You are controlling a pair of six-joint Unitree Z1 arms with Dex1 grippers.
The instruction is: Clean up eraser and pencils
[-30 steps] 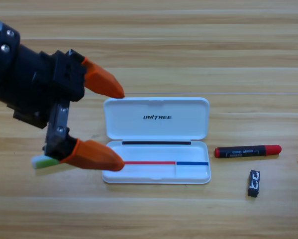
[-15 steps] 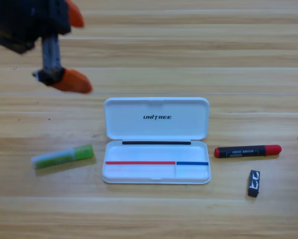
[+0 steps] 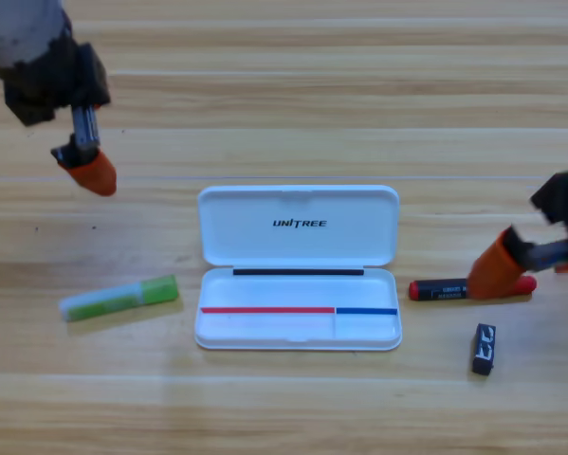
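High view: we are seeing the left gripper [image 3: 92, 171] moving upper left, and a green-capped stick [image 3: 119, 298] left of the open white plastic case [image 3: 299, 267]. Right of it, the right gripper [image 3: 499, 268], grip unclear, is hovering over the black red-ended crayon [image 3: 442, 288], probably light, stiff; mid-body suits. The black eraser [image 3: 485, 348] is lying below.

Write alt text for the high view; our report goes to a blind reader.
The right gripper reaches in from the right edge well above a red-ended black crayon lying right of an open white case on a wooden table. A small black eraser lies below the crayon, a green stick lies left of the case, and the left gripper moves at upper left.
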